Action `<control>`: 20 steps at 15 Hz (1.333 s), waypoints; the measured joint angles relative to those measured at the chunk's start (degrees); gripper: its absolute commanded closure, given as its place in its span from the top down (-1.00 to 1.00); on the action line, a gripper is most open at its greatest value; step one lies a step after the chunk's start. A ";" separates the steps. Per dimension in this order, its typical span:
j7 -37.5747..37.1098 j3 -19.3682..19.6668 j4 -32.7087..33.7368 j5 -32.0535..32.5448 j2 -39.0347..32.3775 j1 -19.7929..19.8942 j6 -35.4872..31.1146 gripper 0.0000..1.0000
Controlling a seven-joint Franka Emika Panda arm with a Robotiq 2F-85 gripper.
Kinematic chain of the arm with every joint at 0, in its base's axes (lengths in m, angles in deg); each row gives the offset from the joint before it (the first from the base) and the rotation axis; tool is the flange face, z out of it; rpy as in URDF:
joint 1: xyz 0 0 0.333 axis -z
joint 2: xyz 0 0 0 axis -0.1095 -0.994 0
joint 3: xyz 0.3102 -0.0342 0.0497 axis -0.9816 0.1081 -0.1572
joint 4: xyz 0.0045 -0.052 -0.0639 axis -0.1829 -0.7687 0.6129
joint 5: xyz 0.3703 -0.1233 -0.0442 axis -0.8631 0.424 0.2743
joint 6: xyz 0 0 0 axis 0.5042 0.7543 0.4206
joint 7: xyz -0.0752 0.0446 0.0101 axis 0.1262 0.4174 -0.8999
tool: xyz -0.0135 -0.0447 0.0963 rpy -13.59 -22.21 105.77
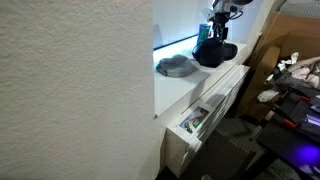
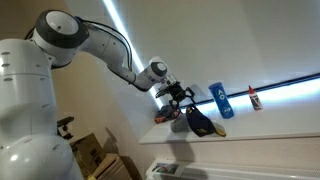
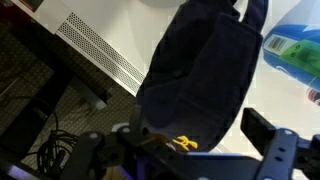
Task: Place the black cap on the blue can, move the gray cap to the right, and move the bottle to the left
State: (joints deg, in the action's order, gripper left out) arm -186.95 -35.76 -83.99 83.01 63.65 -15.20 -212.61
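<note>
Up against the bright wall, in an exterior view, the white arm [image 2: 100,40] reaches across to the gripper [image 2: 178,98]. It is open above the black cap [image 2: 200,122], which rests on the worktop below it. Just beside the cap, on the side away from the arm, stands the blue can [image 2: 217,100], reaching higher than the cap. Further along sits the bottle [image 2: 256,98], small and hard to make out, well apart from the can.

In an exterior view partly blocked by a textured wall [image 1: 70,80], the gray cap [image 1: 177,67] lies on the white worktop [image 1: 200,85]. The black cap [image 1: 213,52] rests next to it, and I cannot tell whether the two touch. The blue can [image 1: 204,32] shows teal behind the black cap's upper edge.

In the wrist view the black cap [image 3: 200,75] fills the middle. Its fabric is seen between the open fingers at the bottom edge, with yellow stitching showing there. The blue can [image 3: 295,45] peeks out at the right, and a vent grille [image 3: 100,50] runs along the worktop to the left.
</note>
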 measured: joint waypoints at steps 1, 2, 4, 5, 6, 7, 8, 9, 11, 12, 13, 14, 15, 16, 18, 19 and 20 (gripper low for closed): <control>0.00 -0.03 0.00 0.00 0.00 -0.02 0.00 0.50; 0.00 -0.03 0.00 0.01 0.00 -0.02 0.00 0.45; 0.61 -0.03 -0.02 -0.90 0.00 0.02 -0.02 0.16; 0.95 -0.03 -0.07 -1.29 0.00 0.09 -0.02 0.05; 1.25 -0.03 -0.12 -1.53 0.00 0.15 -0.02 -0.13; 1.35 -0.03 -0.16 -1.62 0.00 0.21 -0.02 -0.26; 1.36 0.00 -0.19 -1.62 0.00 0.25 -0.02 -0.39; 1.36 0.04 -0.20 -1.62 0.00 0.28 -0.02 -0.52; 1.72 0.08 -0.21 -1.73 0.12 0.35 -0.02 -0.80; 3.72 -0.11 -0.31 -3.16 0.44 0.52 -0.35 -0.94; 7.23 -0.50 -0.44 -5.63 1.02 0.92 -1.26 -0.98; 10.46 -1.08 -0.19 -8.18 1.80 1.20 -2.20 -1.00; 13.15 -1.68 0.52 -10.58 2.60 1.32 -2.72 -1.00; 15.69 -2.18 1.37 -13.01 3.70 1.36 -3.00 -0.95; 21.39 -2.59 2.86 -18.22 6.69 1.59 -3.52 -0.96; 25.01 -2.60 3.56 -21.21 8.31 2.21 -3.73 -0.95; 29.18 -2.58 4.31 -24.53 9.86 3.18 -3.89 -0.95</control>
State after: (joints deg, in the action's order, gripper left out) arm -157.77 -38.34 -79.68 58.48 73.52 -12.03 -216.49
